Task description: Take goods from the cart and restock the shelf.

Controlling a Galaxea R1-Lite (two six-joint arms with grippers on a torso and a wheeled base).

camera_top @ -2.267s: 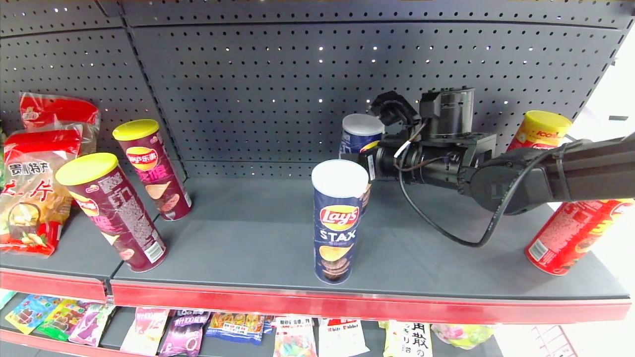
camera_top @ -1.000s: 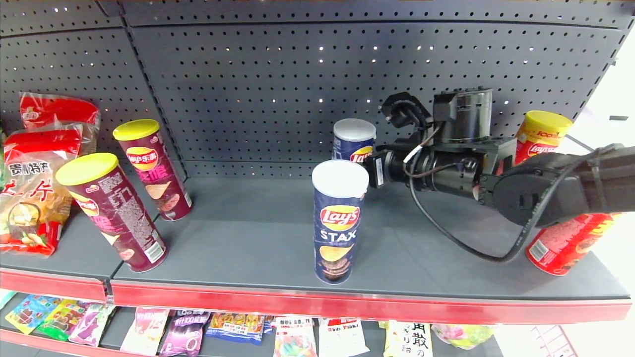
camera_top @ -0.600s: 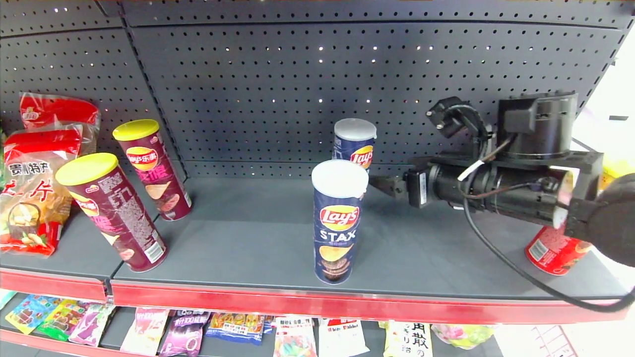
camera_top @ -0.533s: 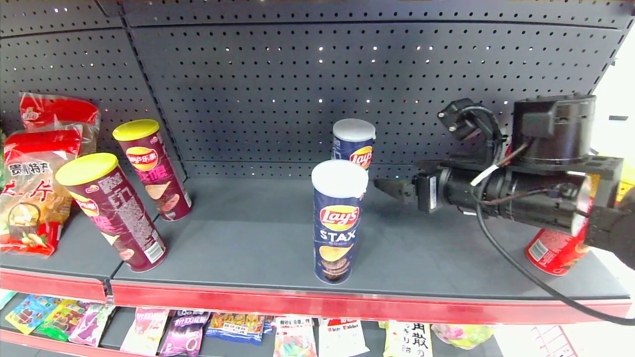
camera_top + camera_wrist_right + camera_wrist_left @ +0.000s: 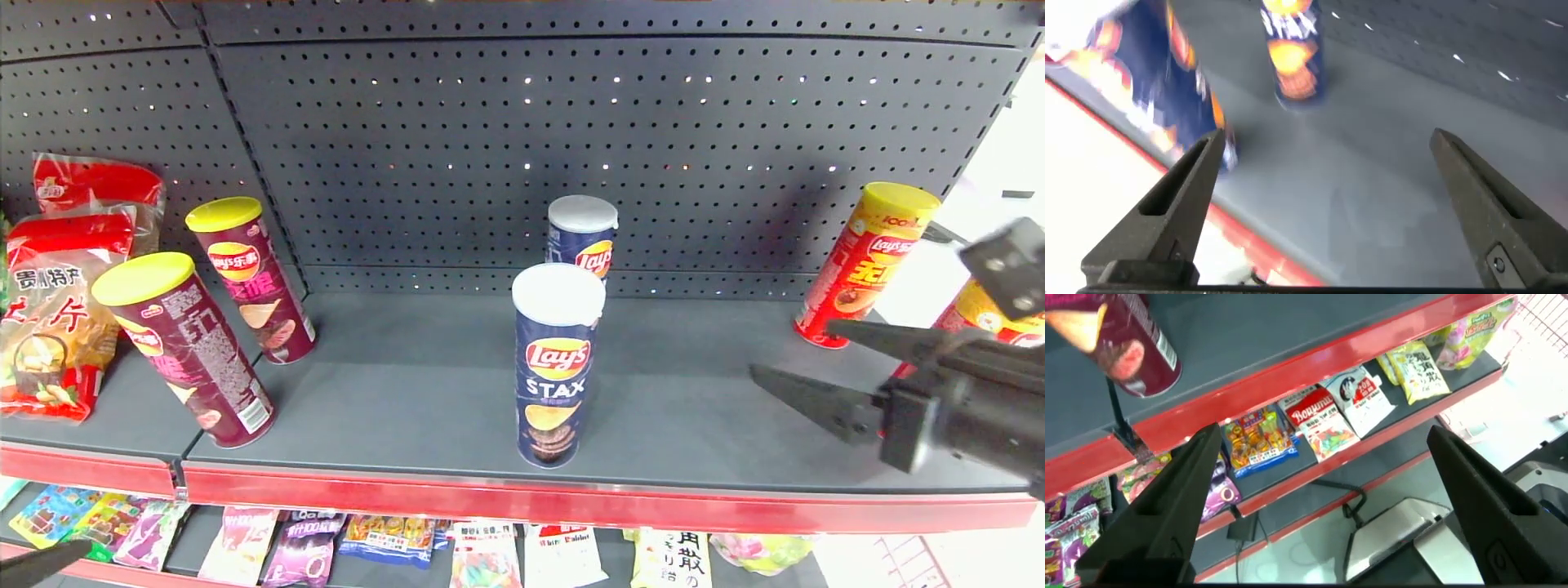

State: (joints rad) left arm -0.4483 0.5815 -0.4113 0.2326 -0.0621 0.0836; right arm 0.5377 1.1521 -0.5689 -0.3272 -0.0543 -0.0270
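Observation:
Two blue white-lidded chip cans stand upright on the grey shelf: the front can near the red edge and the rear can by the pegboard. My right gripper hovers open and empty over the shelf's right part, well clear of both cans. In the right wrist view its fingers spread wide around bare shelf, with the front can and the rear can beyond. My left gripper is open and empty, low before the lower shelf; a fingertip shows at the bottom left.
Two maroon yellow-lidded cans lean at the left beside red snack bags. Red cans stand at the right. Snack packets lie on the lower shelf. Free shelf lies between the blue and red cans.
My right gripper let go of the rear blue can, then pulled back to the right and toward the shelf's front edge. The can stays upright by the pegboard.

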